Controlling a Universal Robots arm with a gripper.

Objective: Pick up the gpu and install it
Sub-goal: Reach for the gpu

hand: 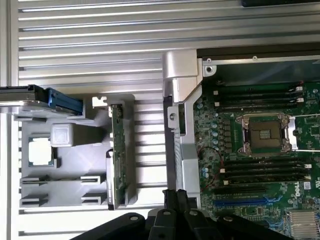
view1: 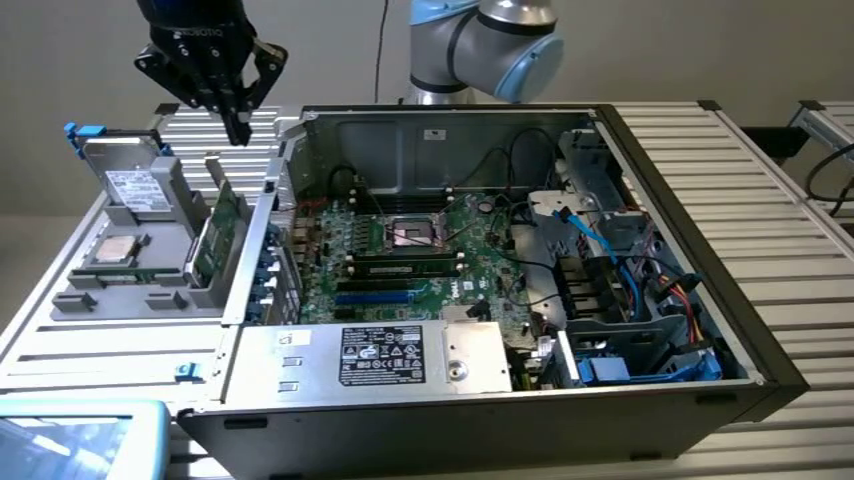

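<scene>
Claw (view1: 238,128) status: suspended in the air, fingers drawn together, nothing between them. The gpu (view1: 216,240) stands on edge in a slot of the grey holder (view1: 127,292) — below my claw, well apart from it, untouched. Holder and card sit on the slatted surface (view1: 761,170) toward its edge at the exterior view's left — just beside the open computer case (view1: 400,150), whose motherboard (view1: 400,262) lies exposed.
</scene>
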